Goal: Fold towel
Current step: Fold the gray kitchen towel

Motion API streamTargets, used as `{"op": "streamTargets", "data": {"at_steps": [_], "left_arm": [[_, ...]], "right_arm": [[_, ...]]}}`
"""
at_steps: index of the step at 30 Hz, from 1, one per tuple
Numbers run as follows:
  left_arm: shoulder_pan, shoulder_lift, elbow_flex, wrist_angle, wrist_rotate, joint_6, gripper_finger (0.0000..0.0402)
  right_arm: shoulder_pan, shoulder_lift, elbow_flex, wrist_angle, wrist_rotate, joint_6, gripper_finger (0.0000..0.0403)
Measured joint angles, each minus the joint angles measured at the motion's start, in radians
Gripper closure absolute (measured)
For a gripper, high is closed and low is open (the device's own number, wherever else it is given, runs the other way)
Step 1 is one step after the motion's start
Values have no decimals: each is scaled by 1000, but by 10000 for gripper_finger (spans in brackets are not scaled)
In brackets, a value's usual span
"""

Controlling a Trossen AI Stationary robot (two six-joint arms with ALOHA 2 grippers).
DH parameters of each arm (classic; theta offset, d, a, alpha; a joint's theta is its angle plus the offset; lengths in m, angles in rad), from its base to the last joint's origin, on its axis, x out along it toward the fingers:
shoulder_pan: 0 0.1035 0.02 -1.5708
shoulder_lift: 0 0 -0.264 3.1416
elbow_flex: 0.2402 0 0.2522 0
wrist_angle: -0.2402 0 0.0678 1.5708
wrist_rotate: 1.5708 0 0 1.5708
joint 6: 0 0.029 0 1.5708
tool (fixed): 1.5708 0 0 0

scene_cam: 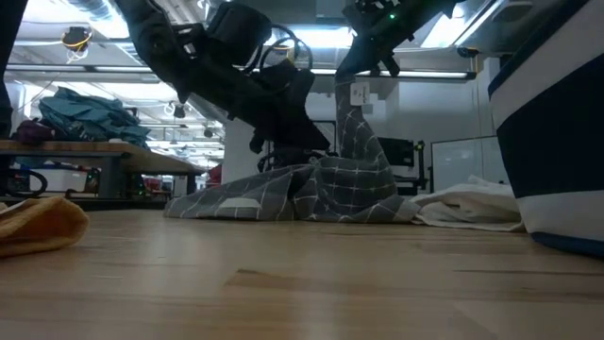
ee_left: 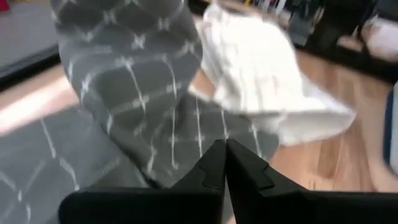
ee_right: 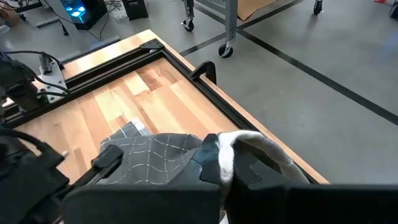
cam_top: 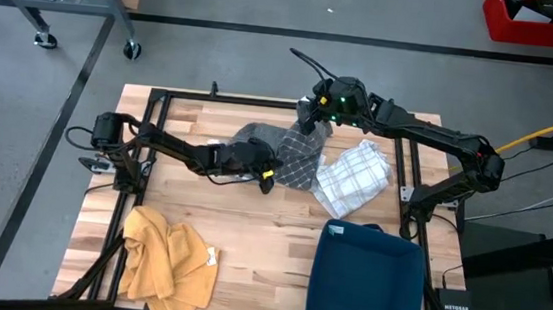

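Near the middle of the table (cam_top: 247, 263) we've got the grey checked towel (cam_top: 291, 156) half draped, one corner hoisted by the right gripper (cam_top: 312, 116), fingers pressed together on the cloth. The left gripper (cam_top: 265, 174) sits at the towel's near edge, fingers pinched tight, probably on a fold, though the wrist view is too smeared to swear it. If either pinch only caught a thin bit of hem, it could slip and the towel slump onto the white cloth (cam_top: 353, 177) just beside it. The blue bin (cam_top: 366, 283) looks empty.
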Motion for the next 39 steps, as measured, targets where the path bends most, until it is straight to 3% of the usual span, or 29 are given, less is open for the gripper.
{"op": "streamTargets", "data": {"at_steps": [5,12,16,20,24,28,30,33,39], "left_arm": [[-13,30,0,-212,-30,23,400],[24,39,-1,-403,-301,-52,400],[96,39,-1,-406,-346,-53,399],[168,32,-1,-405,-339,-117,400],[177,-44,-2,-361,-216,-210,401],[130,-144,-1,-268,-82,-145,401],[98,-170,1,-222,-68,-109,401],[52,-168,1,-209,-64,-74,401],[1,-49,0,-152,-64,-119,401]], "right_arm": [[0,0,0,1,3,0,402],[0,0,0,0,-67,1,402],[1,0,0,0,-153,37,402],[2,0,0,1,-193,65,402],[1,0,0,1,-133,57,402],[0,0,0,1,-82,53,402],[0,0,0,2,-83,53,402],[1,0,0,4,-83,53,402],[1,0,0,9,-84,55,402]]}}
